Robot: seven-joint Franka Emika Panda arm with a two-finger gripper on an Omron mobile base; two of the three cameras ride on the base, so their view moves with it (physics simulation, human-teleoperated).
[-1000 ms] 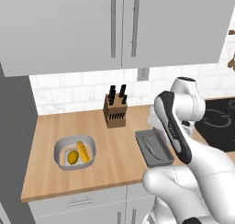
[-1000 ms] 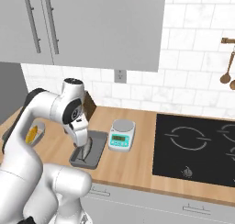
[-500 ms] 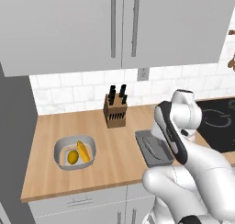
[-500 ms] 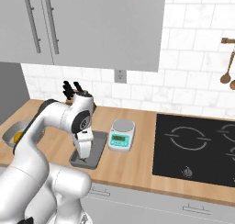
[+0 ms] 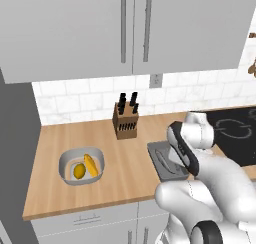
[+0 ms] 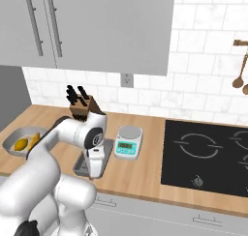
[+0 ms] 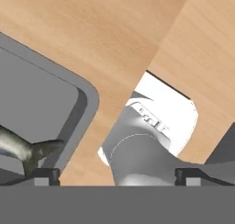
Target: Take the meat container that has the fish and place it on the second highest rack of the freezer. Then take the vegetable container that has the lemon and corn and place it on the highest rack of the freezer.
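The meat container (image 5: pixel 161 164), a flat grey tray, lies on the counter right of the knife block, partly covered by my arm. Its rim (image 7: pixel 87 99) fills the left of the hand view, with the fish (image 7: pixel 18 147) showing its grey tail inside. My gripper (image 6: pixel 95 171) hangs low over the tray's near end, pointing down. It is open (image 7: pixel 117 177), with one fingertip (image 7: pixel 46 175) over the tray and the other off it. The vegetable container (image 5: pixel 66 160), a rounded grey bowl, holds the lemon (image 5: pixel 79 171) and corn (image 5: pixel 90 165) at the counter's left. The freezer's racks are out of view.
A knife block (image 5: pixel 126 120) stands at the back by the wall. A small white scale (image 6: pixel 128 142) sits just right of the tray. The black cooktop (image 6: pixel 208 157) takes up the right of the counter. A tall grey cabinet side (image 5: pixel 15 153) bounds the left end.
My arm has folded down and brought the hand slightly lower over the fish tray. The jaws stayed open; both containers stayed put.
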